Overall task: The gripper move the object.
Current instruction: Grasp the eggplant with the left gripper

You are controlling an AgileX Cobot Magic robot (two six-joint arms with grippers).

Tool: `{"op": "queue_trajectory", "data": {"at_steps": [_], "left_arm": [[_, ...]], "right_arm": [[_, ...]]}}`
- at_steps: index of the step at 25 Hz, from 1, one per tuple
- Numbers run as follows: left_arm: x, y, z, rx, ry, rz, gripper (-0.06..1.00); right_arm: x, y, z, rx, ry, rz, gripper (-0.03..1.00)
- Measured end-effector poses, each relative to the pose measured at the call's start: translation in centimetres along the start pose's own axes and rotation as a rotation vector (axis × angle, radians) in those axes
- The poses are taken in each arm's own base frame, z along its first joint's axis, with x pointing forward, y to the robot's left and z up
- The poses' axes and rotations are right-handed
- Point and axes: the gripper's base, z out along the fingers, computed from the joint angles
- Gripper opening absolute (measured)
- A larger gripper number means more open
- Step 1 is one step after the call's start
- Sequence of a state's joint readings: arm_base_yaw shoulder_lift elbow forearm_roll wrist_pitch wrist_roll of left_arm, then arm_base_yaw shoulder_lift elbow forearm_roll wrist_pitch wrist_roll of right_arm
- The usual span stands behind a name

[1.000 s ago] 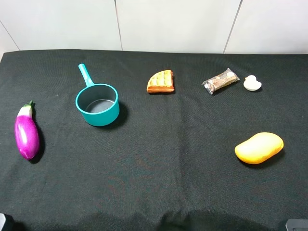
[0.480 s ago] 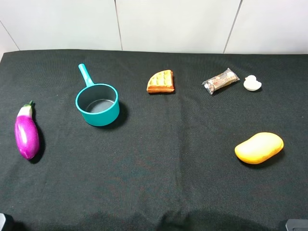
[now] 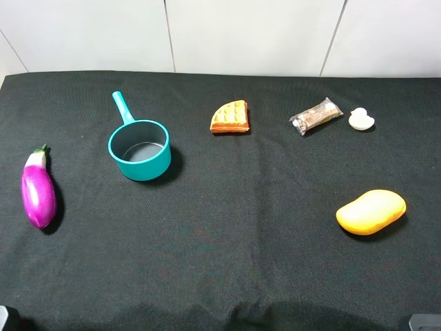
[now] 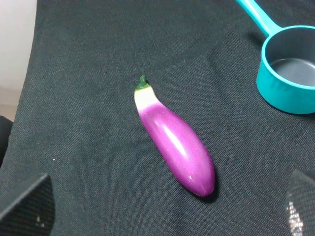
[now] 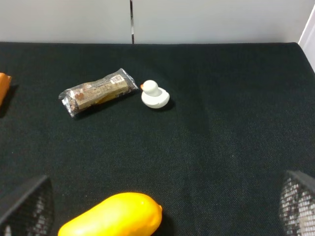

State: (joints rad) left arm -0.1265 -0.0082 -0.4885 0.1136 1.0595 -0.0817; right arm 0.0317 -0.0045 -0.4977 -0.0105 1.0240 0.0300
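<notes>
Looking at a black-cloth table with toys scattered around. Got the left gripper hanging over the left side, jaws spread wide and pinching nothing. Same deal with the right gripper, spread and empty above the mango, so well apart from the target. Skipping the teal saucepan and landing on the purple eggplant, flat on the cloth at the far left, just ahead of the left jaws and roughly centred between them. Lies diagonal to them though, green stem pointing away, so probably wants a wrist twist before closing across the body.
</notes>
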Motion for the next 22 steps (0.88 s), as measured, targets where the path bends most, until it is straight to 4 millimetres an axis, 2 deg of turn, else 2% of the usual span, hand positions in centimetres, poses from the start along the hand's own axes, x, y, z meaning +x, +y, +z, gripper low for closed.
{"op": "queue_trajectory", "data": {"at_steps": [15, 22], "left_arm": [[-0.2, 0.1, 0.2, -0.018, 0.019, -0.068, 0.99], [-2.2, -0.3, 2.5, -0.018, 0.197, -0.059, 0.99]], "right_arm": [[0.0, 0.0, 0.0, 0.0, 0.0, 0.0, 0.69], [0.0, 0.0, 0.0, 0.0, 0.0, 0.0, 0.69]]}}
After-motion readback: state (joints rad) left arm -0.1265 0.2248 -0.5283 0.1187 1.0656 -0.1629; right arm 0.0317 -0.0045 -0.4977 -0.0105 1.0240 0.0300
